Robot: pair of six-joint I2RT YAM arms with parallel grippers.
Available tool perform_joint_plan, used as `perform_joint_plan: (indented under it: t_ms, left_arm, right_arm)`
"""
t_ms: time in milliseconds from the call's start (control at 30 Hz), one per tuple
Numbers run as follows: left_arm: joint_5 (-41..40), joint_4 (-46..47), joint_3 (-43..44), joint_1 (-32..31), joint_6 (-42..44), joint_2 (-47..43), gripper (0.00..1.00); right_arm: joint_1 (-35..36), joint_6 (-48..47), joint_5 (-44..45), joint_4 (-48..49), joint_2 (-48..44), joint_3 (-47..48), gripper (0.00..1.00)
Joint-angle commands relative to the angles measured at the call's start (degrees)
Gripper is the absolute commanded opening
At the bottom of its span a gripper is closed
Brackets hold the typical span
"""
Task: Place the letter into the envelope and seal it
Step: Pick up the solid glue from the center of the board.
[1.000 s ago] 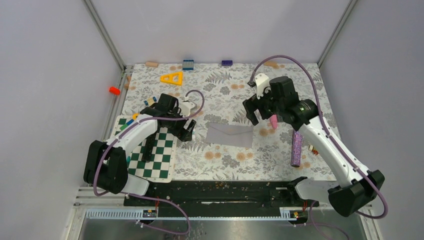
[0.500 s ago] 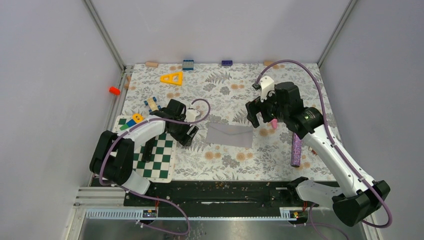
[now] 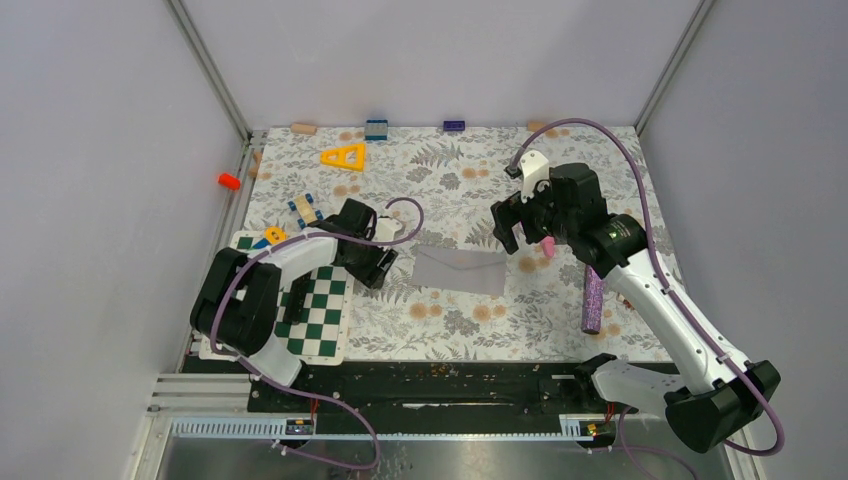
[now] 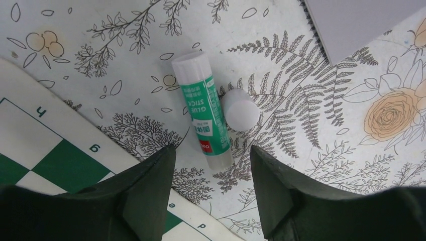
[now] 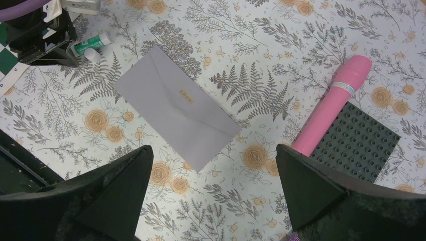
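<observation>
Left gripper [image 4: 212, 154] has narrowed as its arm came down, now poised over glue stick [image 4: 203, 113]
Jaws parted, touching nothing; stick's near end lies between them, long axis pointing away, loose cap [image 4: 242, 109] beside it. Envelope [image 5: 176, 106] flat, flap folded down, just right; right gripper [image 5: 213, 155] wide open above it. Letter unseen

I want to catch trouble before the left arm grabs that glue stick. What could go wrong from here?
1. The loose white cap sits right beside the glue stick, so the left jaws, open above both, might pinch or knock the cap instead.
2. The glue stick is a round tube lying flat; a glancing close may roll it toward the chessboard edge.
3. The envelope flap looks folded down, and no letter shows in any view.
</observation>
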Motion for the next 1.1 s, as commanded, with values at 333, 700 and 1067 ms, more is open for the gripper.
perform_joint_plan:
  t_ms: [333, 700, 1067]
  left_arm:
    - [-2.33, 2.26, 3.07, -1.29, -0.81, 2.06, 0.50]
    - [-3.26, 2.14, 3.45, -1.70, -0.90, 2.55, 0.24]
    - [-2.52, 0.98, 3.72, -1.52, 1.91, -5.36, 0.11]
  right_arm:
    - [-0.25, 0.07, 0.68, 2.41, -0.25, -0.29, 1.00]
    - [-0.24, 0.09, 0.72, 2.38, -0.06, -0.20, 1.00]
    - [-0.19, -0.19, -6.71, 4.12, -0.10, -0.32, 1.00]
